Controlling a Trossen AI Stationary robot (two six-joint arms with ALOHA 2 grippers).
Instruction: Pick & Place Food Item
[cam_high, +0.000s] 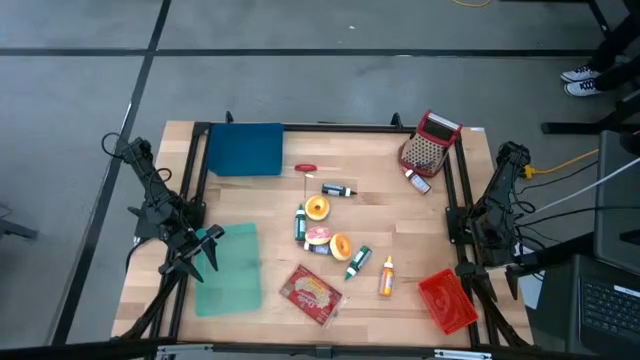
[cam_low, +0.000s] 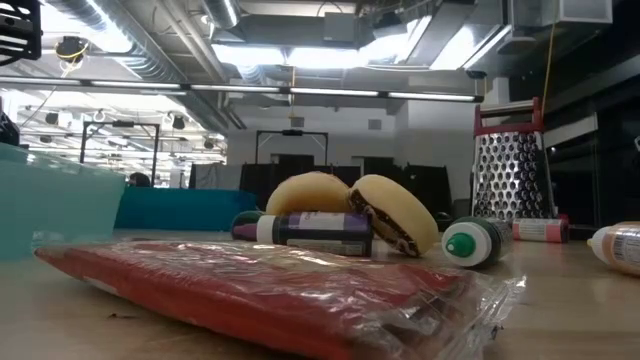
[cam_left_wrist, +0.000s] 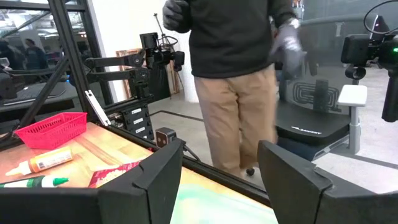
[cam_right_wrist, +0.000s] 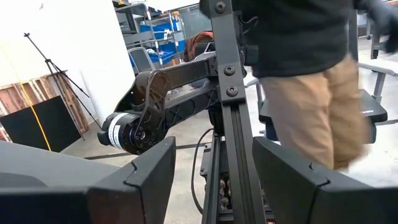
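Clutter around the food is the main hazard: the round tan filled pastries (cam_high: 328, 232) sit near the middle of the pale wooden worktop (cam_high: 390, 210), touching or just beside a dark purple-labelled tube (cam_high: 299, 226) and near a green-capped bottle (cam_high: 358, 262), so jaws coming down on one pastry could knock a neighbour away or pinch a tube along with it. In the low view the two pastries lean against each other over the tube, and lifting one may tip the other. The soft pastry could also be squashed by too firm a squeeze. A crinkly red food packet in clear wrap (cam_high: 312, 294) lies nearer the front edge and would slide if brushed. The left gripper (cam_high: 203, 250) waits over a pale green translucent lid (cam_high: 228, 270) at the left side, jaws part open and empty; the right gripper (cam_right_wrist: 211, 180) is parked at the right frame rail, jaws likewise part open and empty. A person (cam_left_wrist: 239, 74) stands close beyond the worktop edge, within reach of a swinging arm.
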